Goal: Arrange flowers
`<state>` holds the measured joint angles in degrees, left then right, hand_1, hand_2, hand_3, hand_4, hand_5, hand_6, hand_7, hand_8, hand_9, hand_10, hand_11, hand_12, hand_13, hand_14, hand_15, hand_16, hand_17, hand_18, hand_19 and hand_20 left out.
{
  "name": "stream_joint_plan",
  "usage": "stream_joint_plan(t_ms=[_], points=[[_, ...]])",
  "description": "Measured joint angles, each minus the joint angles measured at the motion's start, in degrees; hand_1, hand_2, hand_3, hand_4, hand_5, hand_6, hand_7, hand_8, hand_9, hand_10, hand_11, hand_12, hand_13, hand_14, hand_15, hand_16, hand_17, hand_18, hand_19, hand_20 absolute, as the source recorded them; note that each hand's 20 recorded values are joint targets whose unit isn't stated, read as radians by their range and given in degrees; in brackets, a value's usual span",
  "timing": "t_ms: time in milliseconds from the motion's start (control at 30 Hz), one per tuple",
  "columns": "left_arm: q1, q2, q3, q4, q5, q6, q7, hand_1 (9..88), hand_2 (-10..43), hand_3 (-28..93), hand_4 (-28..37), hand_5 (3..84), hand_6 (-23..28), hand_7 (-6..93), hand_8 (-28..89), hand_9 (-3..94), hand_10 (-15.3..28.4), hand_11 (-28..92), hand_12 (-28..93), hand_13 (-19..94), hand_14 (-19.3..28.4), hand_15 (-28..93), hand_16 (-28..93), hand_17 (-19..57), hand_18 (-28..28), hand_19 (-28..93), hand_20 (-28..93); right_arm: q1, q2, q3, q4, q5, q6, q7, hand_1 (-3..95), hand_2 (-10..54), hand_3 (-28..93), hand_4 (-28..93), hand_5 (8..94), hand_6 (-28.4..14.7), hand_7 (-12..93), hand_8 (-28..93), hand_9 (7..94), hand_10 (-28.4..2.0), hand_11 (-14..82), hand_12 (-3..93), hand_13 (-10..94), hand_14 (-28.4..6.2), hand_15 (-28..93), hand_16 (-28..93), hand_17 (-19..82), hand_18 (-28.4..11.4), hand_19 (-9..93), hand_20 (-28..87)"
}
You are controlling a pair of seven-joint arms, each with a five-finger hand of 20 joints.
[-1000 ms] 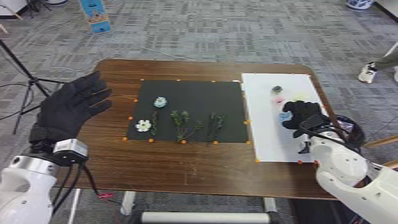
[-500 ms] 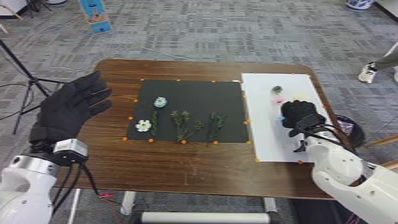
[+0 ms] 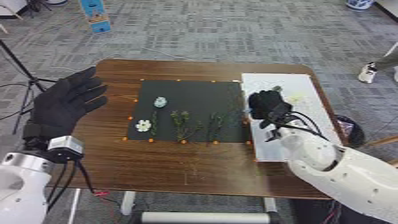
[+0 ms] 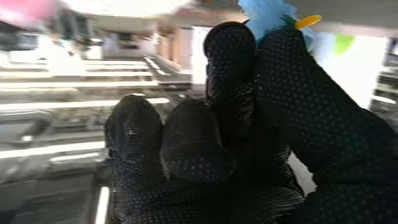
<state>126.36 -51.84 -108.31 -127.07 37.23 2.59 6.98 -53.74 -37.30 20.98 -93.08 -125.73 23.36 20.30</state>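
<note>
Now 1 blue flower (image 4: 265, 15) is picked up.
Pinched in the right robot hand (image 3: 266, 104), it has shifted across the white sheet (image 3: 266, 82) toward the black mat (image 3: 202, 91), probably for arranging.

Looks like a lab: grey carpet (image 3: 204, 35), black tripod (image 3: 33, 79), white robot arms (image 3: 324, 172).
</note>
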Motion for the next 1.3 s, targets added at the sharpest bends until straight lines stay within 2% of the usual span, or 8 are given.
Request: stream_joint_plan(t_ms=[267, 567, 800, 933, 1133, 1300], points=[[-0.5, 0.32, 0.00, -0.01, 0.07, -0.02, 0.04, 23.2, -2.8, 72, -28.3, 33.5, 3.5, 20.2, -10, 32.0, 13.4, 25, 17, 26, 15.2, 32, 0, -8.3, 23.2, 47, 10, 12.9, -7.8, -9.7, 1.7, 1.4, 0.3, -2.0, 49.6, -9.5, 82, -26, 73.3, 3.7, 44, 5, 80.1, -4.5, 28.0, 51.3, 75, -3.4, 86, 36, 45, -19.4, 93, 63], [-1.6, 0.99, 0.30, 0.14, 0.07, -0.02, 0.11, 23.2, -2.8, 71, -28.3, 33.6, 3.6, 20.2, -10, 32.1, 13.3, 25, 18, 26, 15.2, 31, 0, -8.3, 23.2, 47, 10, 18.3, -16.8, -14.8, 3.7, 2.3, 0.3, -1.8, 49.7, -9.5, 82, -27, 73.8, 3.9, 44, 4, 80.9, -4.3, 27.5, 50.8, 75, -3.4, 86, 36, 45, -19.5, 93, 63], [-3.7, 1.92, 1.63, 0.88, 0.07, -0.08, 0.30, 23.2, -2.8, 71, -28.3, 33.8, 3.7, 20.2, -10, 32.2, 13.4, 25, 17, 26, 15.2, 32, 0, -8.2, 23.2, 47, 10, 18.7, -24.1, -16.3, 12.2, 3.0, -0.1, -2.1, 49.8, -9.5, 82, -27, 74.2, 3.9, 44, 3, 81.0, -4.3, 27.7, 51.0, 75, -3.3, 86, 36, 45, -19.5, 93, 63], [-5.8, 2.49, 3.37, 1.83, 0.07, -0.10, 0.32, 23.2, -2.8, 72, -28.3, 33.8, 3.6, 20.2, -10, 32.1, 13.3, 25, 17, 26, 15.2, 31, 0, -8.2, 23.2, 47, 10, 18.8, -27.9, -16.9, 18.0, 3.1, -0.1, -2.3, 49.9, -9.5, 82, -27, 74.2, 3.9, 44, 2, 81.1, -4.4, 27.7, 51.2, 75, -3.2, 86, 36, 45, -19.4, 93, 63], [-6.2, 2.78, 3.56, 1.78, 0.05, -0.49, 0.38, 23.2, -2.8, 71, -28.3, 33.8, 3.6, 20.3, -10, 32.2, 13.3, 25, 17, 26, 15.2, 31, 0, -8.2, 23.2, 47, 10, 20.6, -28.2, -22.7, 14.9, 3.1, -0.4, 2.7, 49.9, -9.5, 82, -27, 73.9, 4.1, 44, 2, 81.0, -4.5, 27.6, 51.2, 75, -3.3, 86, 36, 45, -19.4, 93, 63], [-6.0, 2.86, 3.53, 1.73, 0.03, -0.73, 0.44, 23.2, -2.8, 71, -28.3, 33.8, 3.6, 20.2, -10, 32.1, 13.3, 25, 17, 26, 15.2, 31, 0, -8.2, 23.2, 47, 10, 20.7, -28.6, -23.7, 14.4, 3.0, -0.6, 3.2, 49.9, -9.5, 81, -28, 73.9, 4.3, 44, 2, 80.9, -4.5, 27.6, 51.1, 75, -3.4, 86, 37, 45, -19.3, 93, 63]])
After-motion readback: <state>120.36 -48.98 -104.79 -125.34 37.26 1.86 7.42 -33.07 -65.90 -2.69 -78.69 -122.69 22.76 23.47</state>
